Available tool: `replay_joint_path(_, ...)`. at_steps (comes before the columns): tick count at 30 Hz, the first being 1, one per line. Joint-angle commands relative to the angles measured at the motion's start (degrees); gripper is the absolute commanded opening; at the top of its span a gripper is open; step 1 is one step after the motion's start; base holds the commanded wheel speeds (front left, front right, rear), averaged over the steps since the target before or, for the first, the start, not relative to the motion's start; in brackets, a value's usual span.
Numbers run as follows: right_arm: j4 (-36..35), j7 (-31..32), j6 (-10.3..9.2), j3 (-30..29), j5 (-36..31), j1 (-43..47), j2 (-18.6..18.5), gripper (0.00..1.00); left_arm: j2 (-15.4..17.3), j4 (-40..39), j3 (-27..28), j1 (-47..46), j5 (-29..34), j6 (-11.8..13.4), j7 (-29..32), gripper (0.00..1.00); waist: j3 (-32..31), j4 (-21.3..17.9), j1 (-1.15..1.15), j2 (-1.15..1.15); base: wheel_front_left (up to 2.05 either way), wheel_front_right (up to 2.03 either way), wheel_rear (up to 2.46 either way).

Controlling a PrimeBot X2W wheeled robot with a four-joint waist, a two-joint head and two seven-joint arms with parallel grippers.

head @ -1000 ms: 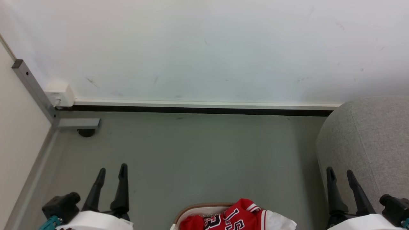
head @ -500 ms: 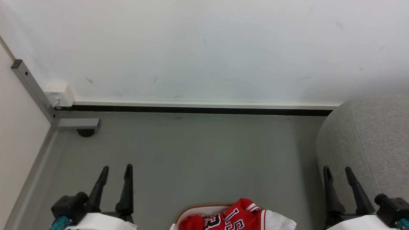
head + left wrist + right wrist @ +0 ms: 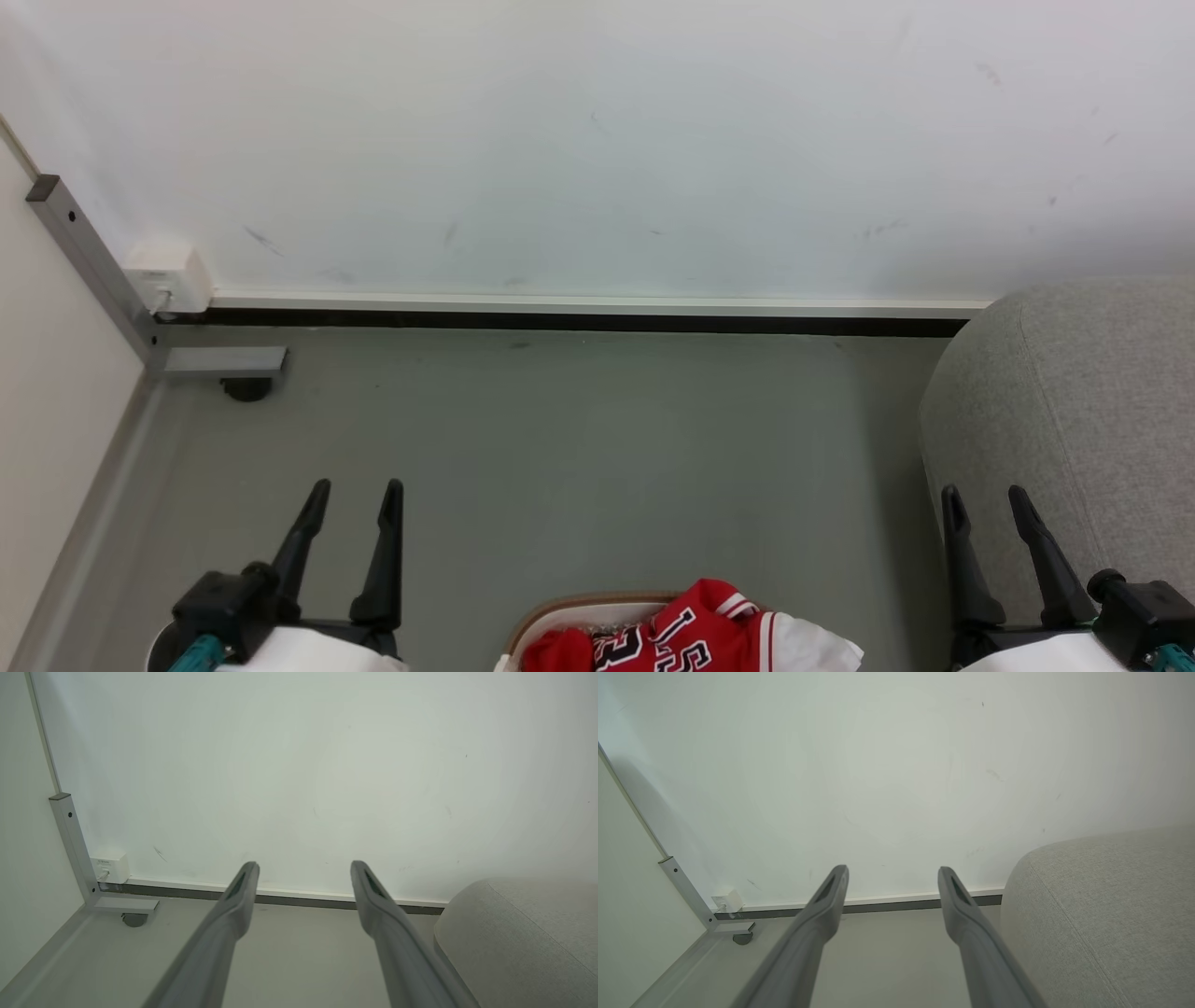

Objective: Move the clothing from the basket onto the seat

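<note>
Red clothing [image 3: 686, 639] with white sleeves and black-and-white lettering lies heaped in the white, brown-rimmed basket [image 3: 560, 614] at the bottom centre of the head view; most of the basket is cut off by the frame edge. The grey woven seat [image 3: 1083, 411] rises at the right, also seen as the seat [image 3: 523, 938] and the seat [image 3: 1106, 914] in the wrist views. My left gripper [image 3: 358, 492] hovers open over the floor, left of the basket. My right gripper [image 3: 983, 495] is open beside the seat's front. In their own views the left gripper [image 3: 303, 868] and right gripper [image 3: 892, 872] hold nothing.
A white wall [image 3: 597, 140] with a dark baseboard [image 3: 579, 322] closes the far side. A grey metal frame post [image 3: 89, 271], a white socket box [image 3: 168, 277] and a small caster [image 3: 246, 387] sit in the left corner. Grey floor [image 3: 579, 467] lies between grippers and wall.
My left gripper has shifted right and slightly down in the head view. The right gripper has turned a little. Both stay open; the clothing and basket have not moved.
</note>
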Motion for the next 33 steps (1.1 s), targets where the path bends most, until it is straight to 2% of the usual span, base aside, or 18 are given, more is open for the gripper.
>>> replay_joint_path(1, -0.25, -0.39, -0.10, -0.07, -0.83, -0.35, -0.48, 1.00, 0.29, -0.25, 0.07, 0.40, 1.61, -0.11, -0.44, 1.00, -0.01, -0.01, 0.00, 0.00, 0.00, 0.00, 0.00)
replay_joint_path(23, -0.90, -2.75, -0.12, 0.21, -7.27, 0.10, -0.51, 1.00, -0.62, 1.52, 0.42, 0.02, 8.66, -1.36, -2.76, 1.00, 0.11, -0.44, 0.00, 0.00, 0.00, 0.00, 0.00)
replay_joint_path(33, -0.96, -2.78, -0.12, -0.12, -6.62, 0.10, -0.49, 1.00, -1.26, 1.57, 0.95, -0.22, 7.06, -1.39, -2.74, 1.00, 0.06, -0.40, 0.00, 0.00, 0.00, 0.00, 0.00)
